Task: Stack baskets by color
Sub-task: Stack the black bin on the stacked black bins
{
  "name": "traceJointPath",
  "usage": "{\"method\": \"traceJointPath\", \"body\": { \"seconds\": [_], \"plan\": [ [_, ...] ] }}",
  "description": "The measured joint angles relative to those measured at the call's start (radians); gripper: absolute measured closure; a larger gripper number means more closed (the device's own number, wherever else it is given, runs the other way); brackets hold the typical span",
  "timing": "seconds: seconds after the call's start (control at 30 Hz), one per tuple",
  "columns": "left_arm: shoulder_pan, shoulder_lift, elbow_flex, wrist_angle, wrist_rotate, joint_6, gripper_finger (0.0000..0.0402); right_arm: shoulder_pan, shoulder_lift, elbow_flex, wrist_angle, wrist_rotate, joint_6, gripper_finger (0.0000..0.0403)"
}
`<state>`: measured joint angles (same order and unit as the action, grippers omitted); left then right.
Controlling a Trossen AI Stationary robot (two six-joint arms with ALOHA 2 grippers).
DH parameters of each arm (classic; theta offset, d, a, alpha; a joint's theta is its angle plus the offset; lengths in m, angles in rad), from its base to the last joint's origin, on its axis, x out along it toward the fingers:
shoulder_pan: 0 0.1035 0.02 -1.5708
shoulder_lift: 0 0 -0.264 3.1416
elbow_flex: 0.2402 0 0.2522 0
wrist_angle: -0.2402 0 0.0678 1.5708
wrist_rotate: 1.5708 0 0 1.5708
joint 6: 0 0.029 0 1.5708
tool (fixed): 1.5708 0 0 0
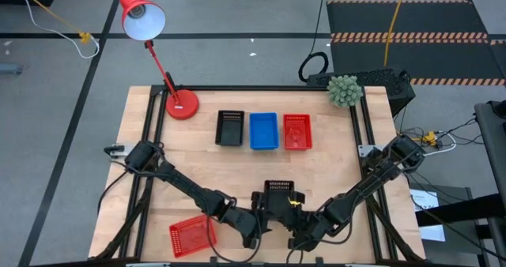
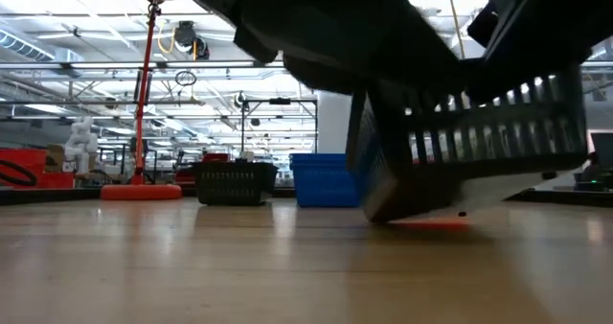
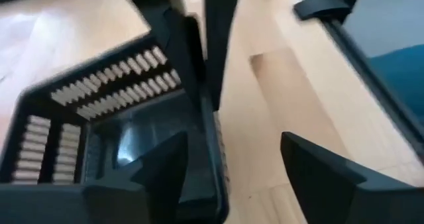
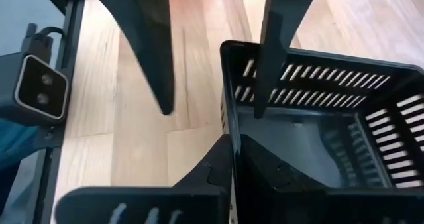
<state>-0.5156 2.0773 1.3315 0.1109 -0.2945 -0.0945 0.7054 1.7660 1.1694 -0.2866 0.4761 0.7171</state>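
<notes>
A black basket hangs tilted near the table's front middle, between my two grippers. My right gripper is shut on one of its walls. My left gripper is open around that same wall, one finger inside the basket and one outside; whether they touch it, I cannot tell. In the low view the basket has one low corner above the table and its other end raised. A red basket lies flat at the near left. Black, blue and red baskets stand in a row farther back. My right gripper pinches the black basket's side wall at its rim, one finger inside the basket and one outside. The fingers slant down from the table's near right side. The basket hangs tilted in the hold, its low corner clear of the table top.
A red desk lamp stands at the far left corner and a green spiky ball at the far right. Black frame rails run along the table's left and right sides. Bare wood lies between the far row and the grippers.
</notes>
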Motion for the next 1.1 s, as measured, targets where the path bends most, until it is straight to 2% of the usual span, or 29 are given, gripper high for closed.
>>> {"method": "traceJointPath", "body": {
  "seconds": [0.43,0.53,0.63,0.93,1.1],
  "plan": [
    [-0.002,-0.001,0.001,-0.038,-0.03,-0.046,0.0299,-0.012,0.0,-0.001,0.054,-0.012,-0.123,0.0387],
    [-0.01,-0.001,0.001,-0.05,-0.021,-0.047,0.0341,-0.006,0.0,-0.001,0.094,0.001,-0.147,0.0372],
    [-0.016,0.003,-0.001,-0.073,-0.019,-0.05,0.0386,0.004,-0.002,0.0,0.143,0.001,-0.18,0.0339],
    [-0.033,-0.052,-0.001,-0.161,0.004,-0.045,0.0395,0.062,-0.08,0.0,0.212,0.003,-0.241,0.0211],
    [-0.063,-0.129,-0.001,-0.248,0.002,-0.02,0.0393,0.138,-0.139,0.0,0.208,0.153,-0.281,0.0183]
  ]
}}
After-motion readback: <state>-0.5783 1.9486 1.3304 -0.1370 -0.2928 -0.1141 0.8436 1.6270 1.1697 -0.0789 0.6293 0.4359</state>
